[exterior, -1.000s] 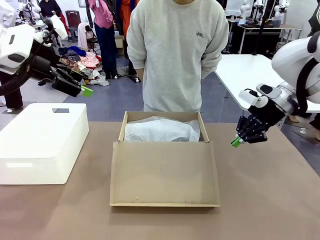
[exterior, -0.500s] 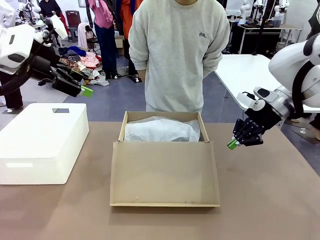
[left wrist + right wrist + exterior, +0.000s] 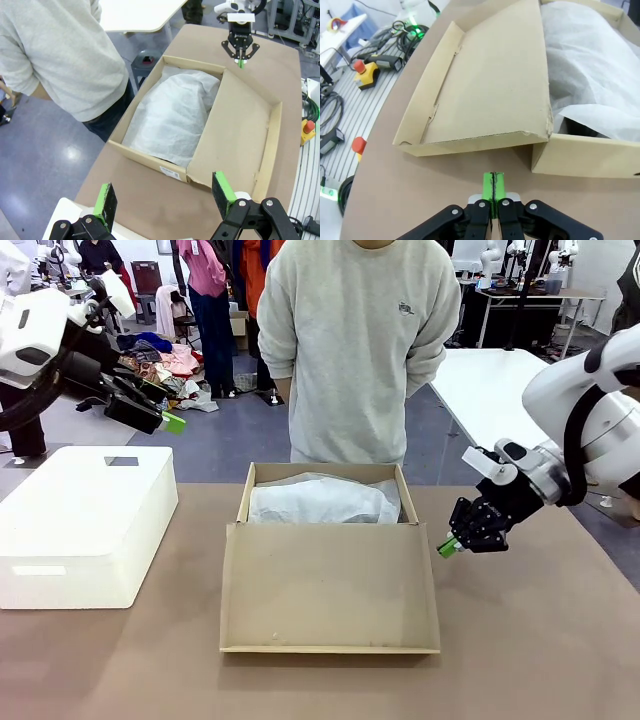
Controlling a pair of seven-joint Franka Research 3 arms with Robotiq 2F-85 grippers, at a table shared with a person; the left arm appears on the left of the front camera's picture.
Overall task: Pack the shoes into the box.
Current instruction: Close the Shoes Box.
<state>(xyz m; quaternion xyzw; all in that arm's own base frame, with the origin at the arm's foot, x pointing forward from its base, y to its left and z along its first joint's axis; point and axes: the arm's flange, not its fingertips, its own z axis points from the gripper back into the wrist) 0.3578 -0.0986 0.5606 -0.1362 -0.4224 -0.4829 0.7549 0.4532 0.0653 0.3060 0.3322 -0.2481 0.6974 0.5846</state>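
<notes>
Closing in from a second earlier, the right gripper (image 3: 447, 547) has dropped leftward to sit just beside the right wall of the shallow tan-brown cardboard shoebox (image 3: 330, 585), its green pads pressed together on nothing. Behind the shoebox a person in a grey sweatshirt (image 3: 358, 345) stands at the brown table's (image 3: 540, 640) far edge. Left of the shoebox, well apart, rests a large white rounded plastic block (image 3: 85, 520). The shoebox lies open at the table's middle, its hinged flap lid (image 3: 330, 590) folded flat toward the robot, crumpled white tissue paper (image 3: 322, 500) heaped in its far compartment; the shoes cannot be made out under it. Above the block, the left gripper (image 3: 165, 197) hangs with jaws spread wide, holding nothing.
</notes>
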